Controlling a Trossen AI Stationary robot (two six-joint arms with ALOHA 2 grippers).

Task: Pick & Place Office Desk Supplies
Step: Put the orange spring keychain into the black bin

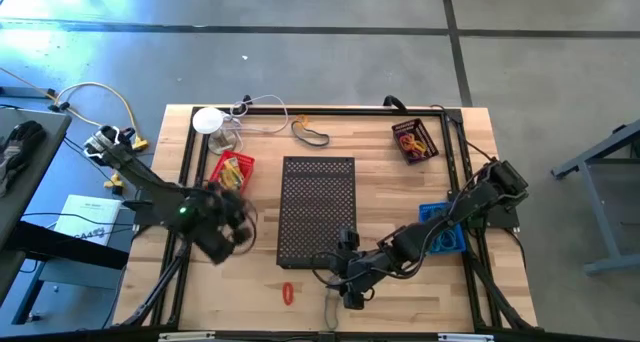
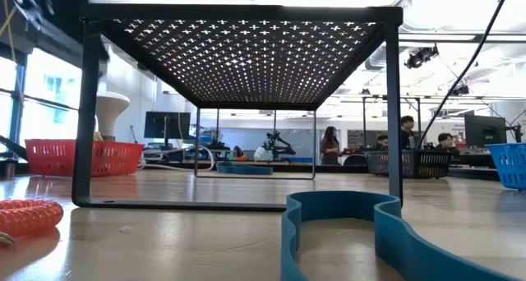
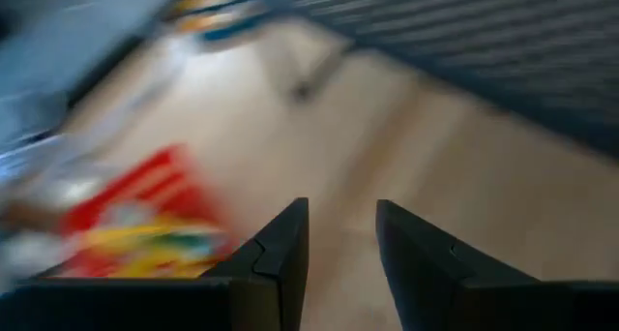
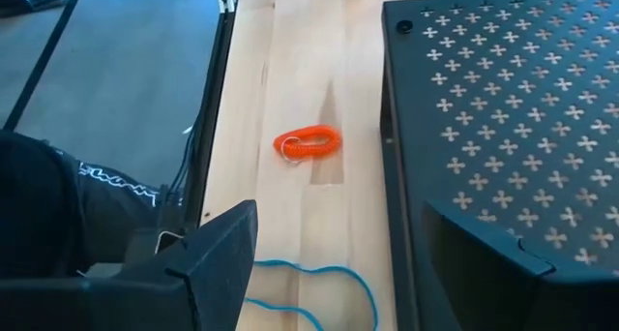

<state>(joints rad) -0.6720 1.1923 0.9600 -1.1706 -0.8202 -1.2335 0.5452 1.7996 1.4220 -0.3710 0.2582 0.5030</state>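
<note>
The left gripper [image 1: 235, 227] hovered near the red basket [image 1: 232, 169] by the worktop's left edge, fingers slightly apart, holding nothing. The right gripper [image 1: 350, 287], wide open, was near the front edge beside the orange loop [image 1: 288, 293].

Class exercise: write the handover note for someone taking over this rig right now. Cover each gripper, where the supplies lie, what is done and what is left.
Left gripper: open, empty, above the table beside the red basket of supplies.
Right gripper: open, empty, above the table by the black mesh stand.
Orange coil loop: loose on the table near the front edge.
Dark band: loose near the far edge.
Dark red tray and blue basket hold items.
Done: cannot tell.
Left: the three loose items, including the teal band near the front edge.
</note>
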